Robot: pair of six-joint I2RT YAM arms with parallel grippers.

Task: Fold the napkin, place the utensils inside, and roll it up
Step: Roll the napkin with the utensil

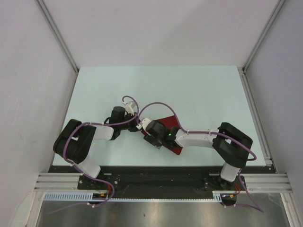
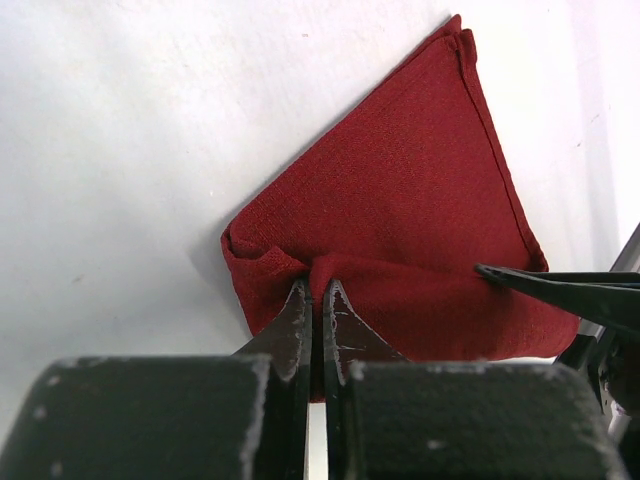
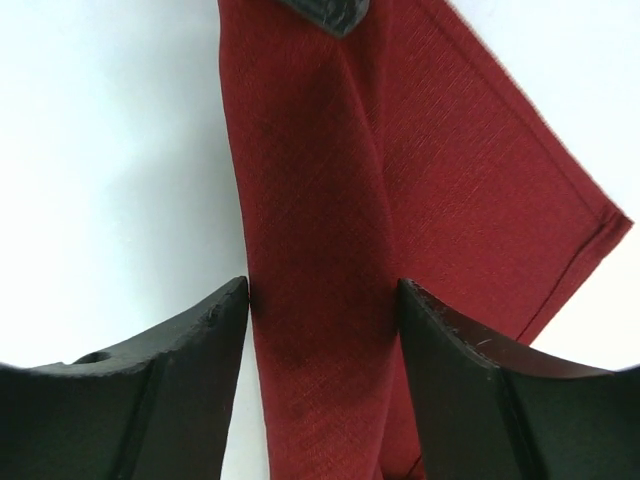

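Overhead camera looks down from behind; both wrist cameras closely share the napkin [image 2: 400, 200].

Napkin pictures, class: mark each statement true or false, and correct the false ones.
1. The left jaws are shut on a bunched edge of the napkin. True.
2. The right jaws are clamped shut. False: they stand open, straddling a ridge of the cloth.
3. The napkin is blue. False: it is dark red.
4. The table under the napkin is pale. True.
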